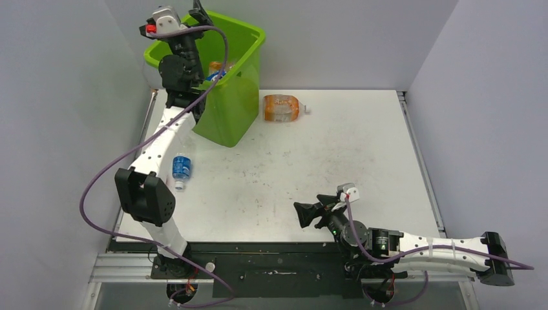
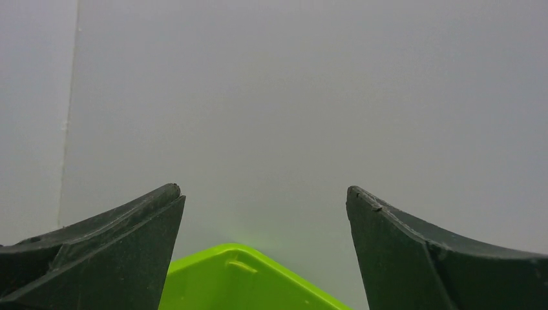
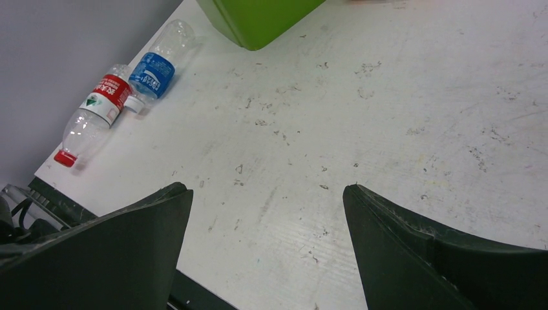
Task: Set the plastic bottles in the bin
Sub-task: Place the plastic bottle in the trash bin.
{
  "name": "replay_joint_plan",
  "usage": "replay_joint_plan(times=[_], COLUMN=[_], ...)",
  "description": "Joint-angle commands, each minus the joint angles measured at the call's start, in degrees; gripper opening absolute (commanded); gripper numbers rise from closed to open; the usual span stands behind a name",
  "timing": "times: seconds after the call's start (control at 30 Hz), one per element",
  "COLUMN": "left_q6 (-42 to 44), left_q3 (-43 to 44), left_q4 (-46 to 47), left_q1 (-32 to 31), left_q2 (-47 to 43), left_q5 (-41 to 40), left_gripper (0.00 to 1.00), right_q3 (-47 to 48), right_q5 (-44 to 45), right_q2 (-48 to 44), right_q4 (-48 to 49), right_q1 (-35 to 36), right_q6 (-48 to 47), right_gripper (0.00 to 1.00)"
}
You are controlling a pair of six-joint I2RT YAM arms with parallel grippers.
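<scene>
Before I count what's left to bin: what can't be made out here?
- Top view: inside the bin, mostly hidden by the left arm and its own walls.
- Top view: the red-labelled bottle, hidden under that arm.
- Left wrist view: the bin, only a rim corner; the bottom edge cuts the rest.

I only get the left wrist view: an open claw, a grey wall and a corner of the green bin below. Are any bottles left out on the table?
Observer: Yes. The top view shows an orange bottle lying on the table just right of the bin.
Operator: Is that the only one?
Observer: No. The right wrist view shows a blue-label bottle and a red-label bottle lying close together by the table's left edge.
Operator: And on the robot's right?
Observer: The right claw is open with nothing between its fingers, over the near part of the table.
</scene>
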Motion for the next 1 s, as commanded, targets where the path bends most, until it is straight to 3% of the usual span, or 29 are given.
replay_joint_plan(times=[0.0, 0.17, 0.43, 0.6, 0.73, 0.97], left_q6=[-1.3, -0.5, -7.6, -13.3, -22.1, -41.5], left_q3=[-1.9, -14.3, -38.5, -49.4, -56.5, -62.4], left_q4=[4.5, -4.9, -44.5, -64.5, -72.2, -78.0], left_q1=[-1.6, -7.4, -9.1, -9.0, -8.4, -4.2], left_q2=[-10.8, -26.3, -57.1, -69.4, -73.3, -65.7], left_q5=[1.8, 1.7, -1.6, -3.7, -4.6, -7.6], left_gripper=[0.96, 0.96, 0.96, 0.96, 0.96, 0.96], right_q3=[0.5, 3.1, 8.1, 11.9, 12.2, 14.1], right_q5=[1.7, 1.8, 7.8, 4.5, -2.0, -7.4], right_q2=[-2.0, -1.6, -1.8, 4.6, 10.0, 18.3], right_q4=[-0.6, -3.3, -9.4, -9.6, -4.2, -0.3], right_q1=[-0.4, -0.5, -1.4, -2.9, -3.9, -4.6], right_q6=[-1.5, -1.6, -3.2, -2.5, -2.6, -0.7], right_gripper=[0.9, 0.9, 0.9, 0.9, 0.9, 0.9])
